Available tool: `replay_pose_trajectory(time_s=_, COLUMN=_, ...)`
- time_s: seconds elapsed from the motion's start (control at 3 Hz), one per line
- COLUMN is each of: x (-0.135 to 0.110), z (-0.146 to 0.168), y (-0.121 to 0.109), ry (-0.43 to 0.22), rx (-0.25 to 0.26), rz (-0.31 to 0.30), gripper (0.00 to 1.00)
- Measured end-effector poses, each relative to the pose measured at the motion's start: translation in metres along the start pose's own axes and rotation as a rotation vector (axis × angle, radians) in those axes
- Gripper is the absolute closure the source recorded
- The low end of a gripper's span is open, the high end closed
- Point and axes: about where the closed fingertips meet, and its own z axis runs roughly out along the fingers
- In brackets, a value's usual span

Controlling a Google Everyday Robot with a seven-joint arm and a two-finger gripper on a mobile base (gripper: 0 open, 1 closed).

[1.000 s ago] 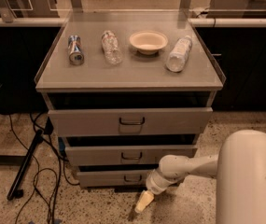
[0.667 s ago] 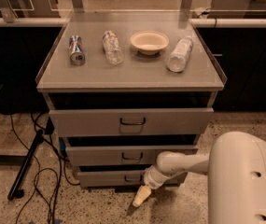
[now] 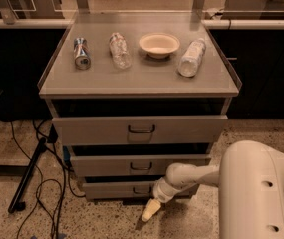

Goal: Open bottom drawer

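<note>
The grey cabinet has three drawers. The bottom drawer (image 3: pixel 116 188) is the lowest one, with a small dark loop handle (image 3: pixel 141 189); its front stands slightly out from the cabinet. My white arm reaches in from the lower right, and my gripper (image 3: pixel 149 212) hangs just below and slightly right of that handle, near the floor. The middle drawer (image 3: pixel 140 166) and the top drawer (image 3: pixel 140 129) sit above, each pulled out a little.
On the cabinet top (image 3: pixel 141 78) lie a can (image 3: pixel 81 54), a clear bottle (image 3: pixel 119 50), a bowl (image 3: pixel 159 44) and a white bottle (image 3: pixel 191 58). Cables and a black stand leg (image 3: pixel 29 173) lie on the speckled floor at the left. Dark counters stand behind.
My arm has shifted left and closer to the cabinet, bringing the gripper under the bottom drawer's handle. The drawers look unchanged.
</note>
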Motion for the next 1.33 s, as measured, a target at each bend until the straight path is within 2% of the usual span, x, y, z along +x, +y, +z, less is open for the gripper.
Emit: replay_pose_trajectory(time_s=1.33, x=0.009, z=0.035, y=-0.056, ry=-0.016, rx=0.052, rz=0.045, gripper=0.00)
